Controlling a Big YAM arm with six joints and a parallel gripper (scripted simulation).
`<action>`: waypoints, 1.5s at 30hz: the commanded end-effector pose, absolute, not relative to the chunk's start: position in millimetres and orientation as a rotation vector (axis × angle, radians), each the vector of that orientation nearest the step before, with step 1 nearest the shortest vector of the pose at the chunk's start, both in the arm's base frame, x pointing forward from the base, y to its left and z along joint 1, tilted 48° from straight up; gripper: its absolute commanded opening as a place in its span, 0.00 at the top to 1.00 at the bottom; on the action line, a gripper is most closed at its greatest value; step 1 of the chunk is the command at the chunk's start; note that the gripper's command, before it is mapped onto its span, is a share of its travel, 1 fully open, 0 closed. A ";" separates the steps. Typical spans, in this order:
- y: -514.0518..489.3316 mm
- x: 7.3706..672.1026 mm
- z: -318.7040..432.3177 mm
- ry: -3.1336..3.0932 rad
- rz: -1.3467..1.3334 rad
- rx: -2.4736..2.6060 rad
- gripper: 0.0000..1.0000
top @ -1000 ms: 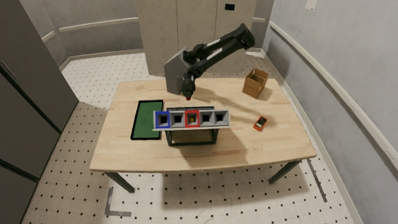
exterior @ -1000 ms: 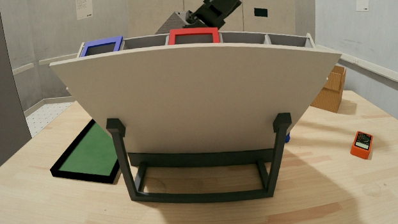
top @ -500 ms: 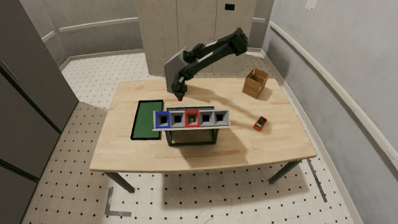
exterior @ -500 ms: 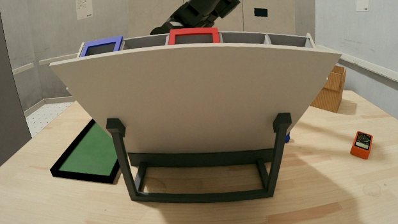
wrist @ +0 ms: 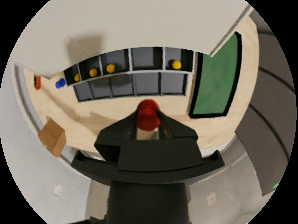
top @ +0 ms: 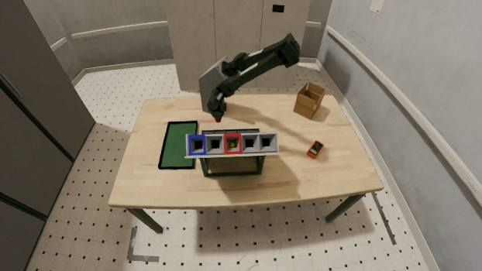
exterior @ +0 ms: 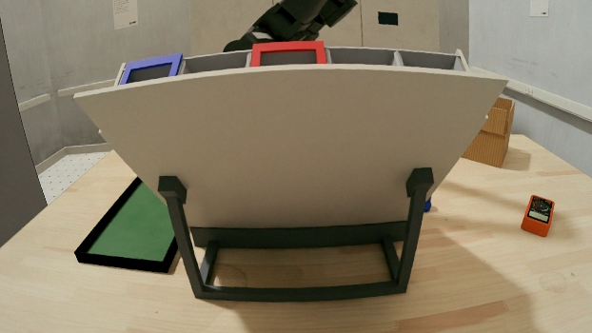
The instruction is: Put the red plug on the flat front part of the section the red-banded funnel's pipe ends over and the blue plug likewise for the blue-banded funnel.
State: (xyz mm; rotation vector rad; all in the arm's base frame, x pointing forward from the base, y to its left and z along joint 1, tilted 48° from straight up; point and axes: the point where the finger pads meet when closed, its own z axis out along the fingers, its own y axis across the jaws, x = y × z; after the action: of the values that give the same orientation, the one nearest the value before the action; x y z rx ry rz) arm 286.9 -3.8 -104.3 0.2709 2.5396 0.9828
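Observation:
My gripper is shut on the red plug and holds it above the table, just behind the stand's row of sections. The wrist view shows the red plug between the fingers. Yellow marbles lie in some of the sections, and the flat front parts lie on my side of them. The blue plug lies on the table beside the stand's end; it also peeks out in the exterior view. The red-banded funnel holds a yellow marble. The blue-banded funnel is at the row's left end.
The grey cover hides the pipes. A green tray lies left of the stand. A cardboard box stands at the back right. A small orange device lies right of the stand.

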 end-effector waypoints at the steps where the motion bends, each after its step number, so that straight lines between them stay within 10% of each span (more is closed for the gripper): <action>1: 0.5 292.7 -112.7 2.533 0.986 0.301 1.00; 45: 60.6 334.8 -179.9 2.557 0.981 0.220 1.00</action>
State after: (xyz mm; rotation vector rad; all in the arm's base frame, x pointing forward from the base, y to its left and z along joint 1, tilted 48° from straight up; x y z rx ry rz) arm 334.0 56.5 -175.8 0.2050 2.5543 0.9781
